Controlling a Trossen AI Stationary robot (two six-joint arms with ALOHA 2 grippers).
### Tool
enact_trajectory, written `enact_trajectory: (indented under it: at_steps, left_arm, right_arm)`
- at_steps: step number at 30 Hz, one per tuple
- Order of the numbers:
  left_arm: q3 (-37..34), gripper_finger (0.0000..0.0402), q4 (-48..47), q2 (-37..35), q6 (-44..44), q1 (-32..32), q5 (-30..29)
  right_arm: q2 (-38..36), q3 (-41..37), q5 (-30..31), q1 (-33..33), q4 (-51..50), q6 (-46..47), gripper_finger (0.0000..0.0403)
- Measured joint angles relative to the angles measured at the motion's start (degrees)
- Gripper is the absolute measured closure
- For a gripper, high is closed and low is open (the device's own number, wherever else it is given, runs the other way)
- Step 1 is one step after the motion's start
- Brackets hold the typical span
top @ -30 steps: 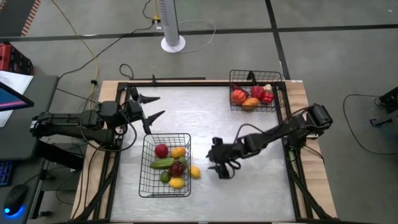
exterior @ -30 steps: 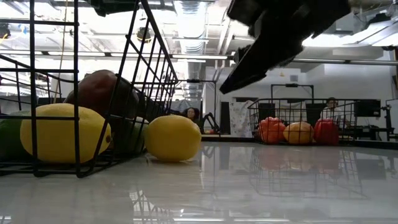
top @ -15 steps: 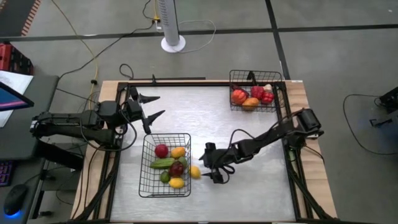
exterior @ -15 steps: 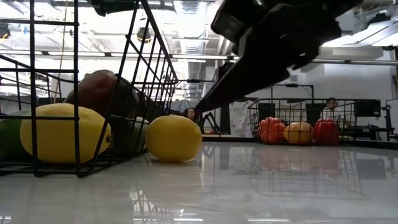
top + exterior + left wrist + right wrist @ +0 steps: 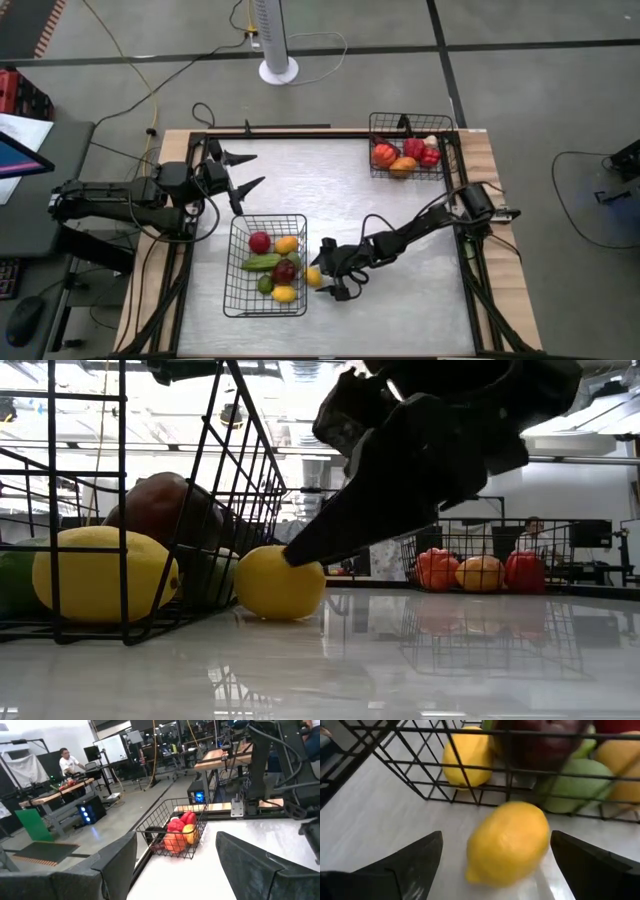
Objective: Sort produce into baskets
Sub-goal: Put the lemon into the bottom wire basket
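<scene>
Although the low view shows the lemon [image 5: 279, 582] plainly, the dark bulk of the right arm cuts off the room above it, and one finger [image 5: 330, 535] crosses in front of the fruit's upper edge, so whether it touches the peel cannot be told. Bright yellow, smooth and oval, the lemon [image 5: 508, 842] lies on the table just outside the near basket [image 5: 236, 262], right beside that basket's wire wall. Its long axis runs slantwise to that wall, the small nub at one end pointing away from the basket.

Around the lemon, the right gripper [image 5: 330, 281] stands released, its two fingers spread wide with one on each side of the fruit and a gap visible on both sides in the right wrist view. Behind the mesh, inside the near basket, lie another yellow piece [image 5: 466, 761], a green piece [image 5: 577, 785] and a dark red one, partly cut off by the frame.

Well away from the lemon, at the table's far edge, the second basket [image 5: 377, 125] holds red and orange produce. Beyond the near basket, the left gripper [image 5: 243, 170] waits with its fingers apart, holding nothing.
</scene>
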Motion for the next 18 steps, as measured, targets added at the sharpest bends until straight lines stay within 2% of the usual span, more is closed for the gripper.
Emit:
enact_trajectory:
  at_steps: [10, 14, 18]
  left_arm:
    - [0.0, 0.0143, -0.2, 0.0, 0.0, 0.0, 0.0]
    - [0.0, 0.0143, -0.2, 0.0, 0.0, 0.0, 0.0]
    - [0.0, 0.0143, -0.2, 0.0, 0.0, 0.0, 0.0]
  right_arm:
    - [6.1, 5.0, 0.0, -0.4, -0.2, -3.0, 0.0010]
    - [5.3, 5.1, 0.0, -0.7, -3.3, -3.0, 0.0038]
    - [3.1, 5.1, 0.2, -1.4, -6.9, -2.6, 0.0084]
